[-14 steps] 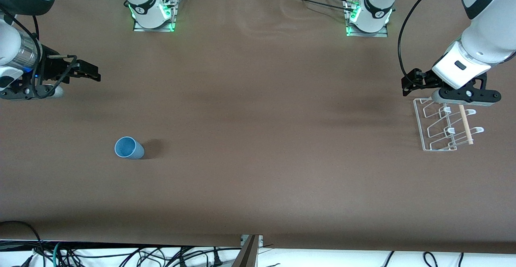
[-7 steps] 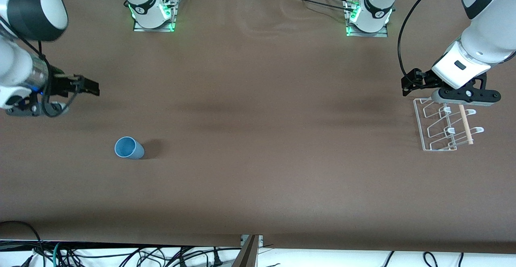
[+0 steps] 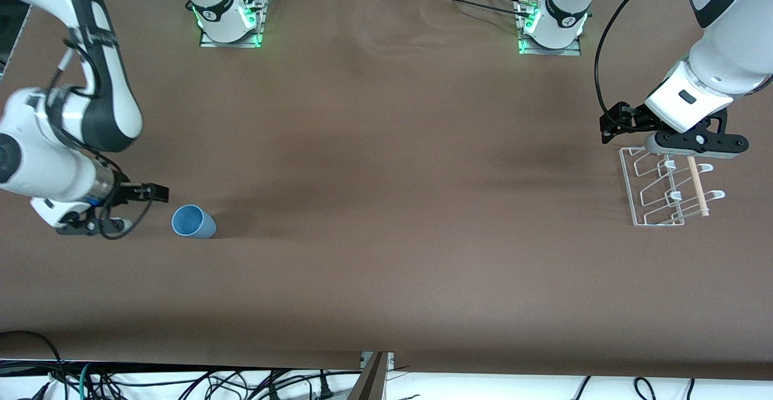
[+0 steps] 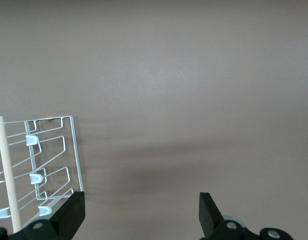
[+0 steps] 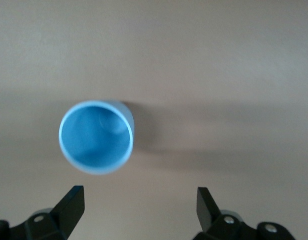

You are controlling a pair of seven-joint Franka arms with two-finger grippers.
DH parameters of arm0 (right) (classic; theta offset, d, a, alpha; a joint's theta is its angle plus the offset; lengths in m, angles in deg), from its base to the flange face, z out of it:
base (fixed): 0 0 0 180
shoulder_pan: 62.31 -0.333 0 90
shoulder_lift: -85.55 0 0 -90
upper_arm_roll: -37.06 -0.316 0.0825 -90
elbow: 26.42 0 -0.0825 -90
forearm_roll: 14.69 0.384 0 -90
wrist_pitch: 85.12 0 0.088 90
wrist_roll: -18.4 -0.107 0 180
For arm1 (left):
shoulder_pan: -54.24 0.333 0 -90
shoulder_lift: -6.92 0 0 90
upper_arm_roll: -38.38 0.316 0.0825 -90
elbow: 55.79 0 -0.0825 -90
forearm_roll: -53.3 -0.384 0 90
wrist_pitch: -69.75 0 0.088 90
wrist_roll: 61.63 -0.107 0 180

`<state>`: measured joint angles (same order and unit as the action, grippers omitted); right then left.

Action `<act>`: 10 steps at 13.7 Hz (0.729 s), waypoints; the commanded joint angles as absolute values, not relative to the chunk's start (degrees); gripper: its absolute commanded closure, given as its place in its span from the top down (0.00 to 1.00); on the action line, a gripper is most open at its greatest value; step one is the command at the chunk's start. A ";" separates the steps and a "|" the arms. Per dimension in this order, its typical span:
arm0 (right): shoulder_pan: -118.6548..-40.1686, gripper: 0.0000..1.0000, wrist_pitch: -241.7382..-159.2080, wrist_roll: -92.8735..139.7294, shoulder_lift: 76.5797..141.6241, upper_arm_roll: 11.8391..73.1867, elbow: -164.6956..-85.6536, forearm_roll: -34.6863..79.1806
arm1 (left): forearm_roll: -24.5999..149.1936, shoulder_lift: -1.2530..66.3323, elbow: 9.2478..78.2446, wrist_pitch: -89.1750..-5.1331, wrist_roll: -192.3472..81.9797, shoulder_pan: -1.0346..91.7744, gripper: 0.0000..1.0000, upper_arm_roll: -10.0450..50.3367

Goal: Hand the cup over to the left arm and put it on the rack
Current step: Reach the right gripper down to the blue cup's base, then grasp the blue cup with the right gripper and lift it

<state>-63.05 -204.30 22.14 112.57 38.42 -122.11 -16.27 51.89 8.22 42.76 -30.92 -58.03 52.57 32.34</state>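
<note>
Barely started. Blue cup [image 3: 193,222] standing on the brown table [image 3: 386,206], toward the right arm's end, mouth up and empty inside [image 5: 96,136]. Nothing touching it. Right gripper [image 3: 158,193] just beside the cup, well above the table, claw spread wide with nothing in it. In the right wrist view, two black fingertips [image 5: 71,205] apart and the cup sitting ahead of them, a bit off to one side, not yet between them. Left gripper [image 3: 610,127] waiting over the table next to the rack [image 3: 658,191], claw spread wide too and holding nothing. Left arm [image 3: 718,55] bent above that end of the table. Rack lying flat-looking on the table at the left arm's end, wire prongs and one wooden stick [image 3: 696,185] across it, no cup on it. Same rack [image 4: 43,165] and stick [image 4: 7,175] seen close in the left wrist view, just by one black fingertip [image 4: 68,215]. Cup and rack well apart, at the two ends of the table. Nothing done yet, judging from this. Still to do: line up on the cup, pinch it, lift it, bring it toward the middle, pass it to the left gripper, let go, then set it on the rack.
</note>
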 commanded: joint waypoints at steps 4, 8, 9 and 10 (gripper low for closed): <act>-63.98 0.99 -207.11 22.79 119.73 38.12 -114.23 -16.27 | 52.78 8.41 41.50 -28.78 -58.12 52.40 1.00 32.23; -63.98 0.99 -206.58 22.88 122.37 38.12 -114.66 -16.18 | 52.78 8.41 41.50 -28.78 -58.03 52.40 1.00 32.23; -63.81 0.99 -206.41 23.14 122.46 38.12 -114.92 -16.18 | 52.78 8.41 41.42 -28.78 -58.03 52.40 1.00 32.23; -63.81 0.99 -206.41 23.40 122.81 38.12 -115.01 -16.18 | 52.78 8.41 41.50 -28.78 -58.03 52.40 1.00 32.23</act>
<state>-64.09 -207.53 22.15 121.89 38.28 -116.14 -16.27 51.89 8.22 42.75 -30.12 -58.03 52.49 32.27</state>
